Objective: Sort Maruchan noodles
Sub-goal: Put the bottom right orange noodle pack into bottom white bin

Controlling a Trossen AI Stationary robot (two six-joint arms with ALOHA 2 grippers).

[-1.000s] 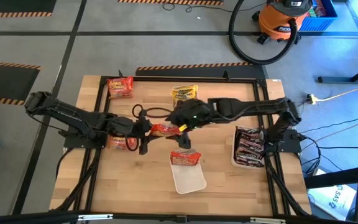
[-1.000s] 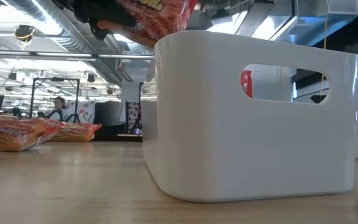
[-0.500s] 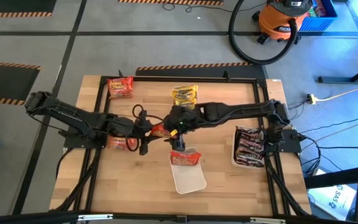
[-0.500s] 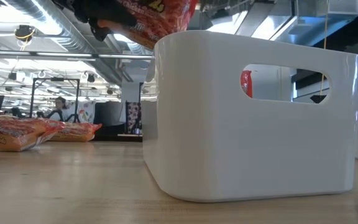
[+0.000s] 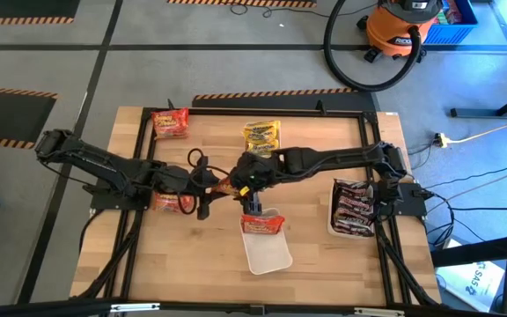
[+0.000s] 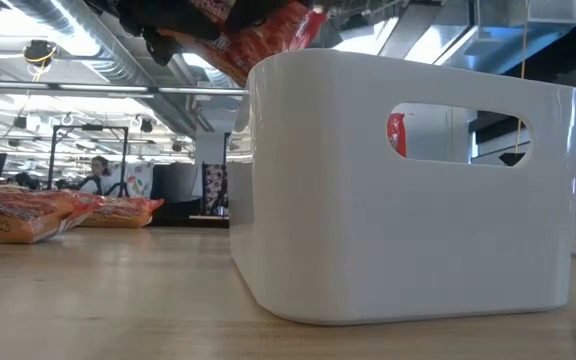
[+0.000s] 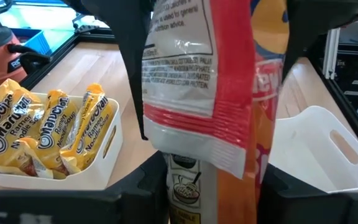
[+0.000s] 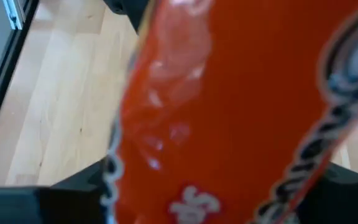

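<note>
Red crinkly plastic ramen packet [image 5: 228,184] — held above mid-table between both arms. Left gripper [image 5: 211,180] clamped on it; right gripper [image 5: 243,179] meets the same packet (grip state cannot be told). White rectangular tray [image 5: 267,254] just below, one red packet [image 5: 262,224] inside. Yellow packets [image 5: 261,135] in the far tray; dark maroon packets [image 5: 353,209] in the right tray — loose red ones [image 5: 170,123] at left.

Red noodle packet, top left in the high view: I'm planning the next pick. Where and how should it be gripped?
Probably from straight above: the red crinkly plastic packet lies flat on the wooden table, so pinch across its shorter width.
</note>
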